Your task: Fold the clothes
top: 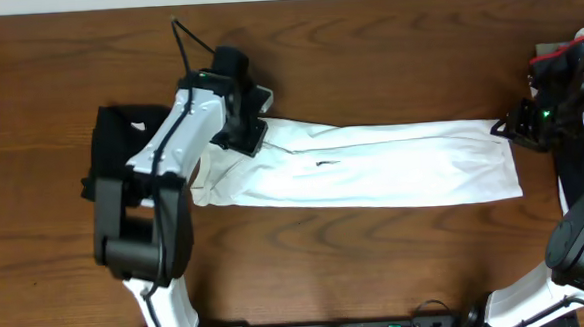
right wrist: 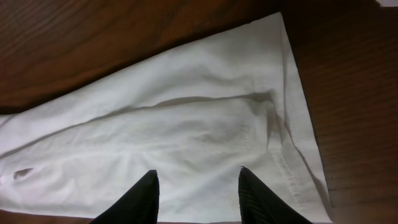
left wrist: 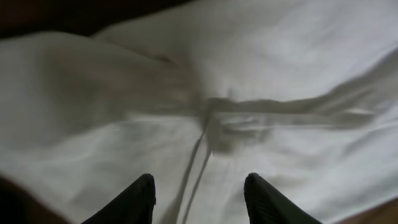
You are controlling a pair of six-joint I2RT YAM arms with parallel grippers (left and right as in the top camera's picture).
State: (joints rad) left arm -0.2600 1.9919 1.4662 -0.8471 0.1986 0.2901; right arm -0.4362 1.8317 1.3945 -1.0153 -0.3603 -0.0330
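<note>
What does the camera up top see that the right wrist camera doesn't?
Only the overhead view shows the whole long white shirt, a black garment at the picture's far left, and the left pincer over the shirt. Only the right wrist view shows the stitched hem up close, with the right pincer open above it. Both show the white shirt on the brown table.

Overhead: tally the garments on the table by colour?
White garment: 1
Black garment: 1
Total: 2
The bundle at the far right edge is too unclear to count.
</note>
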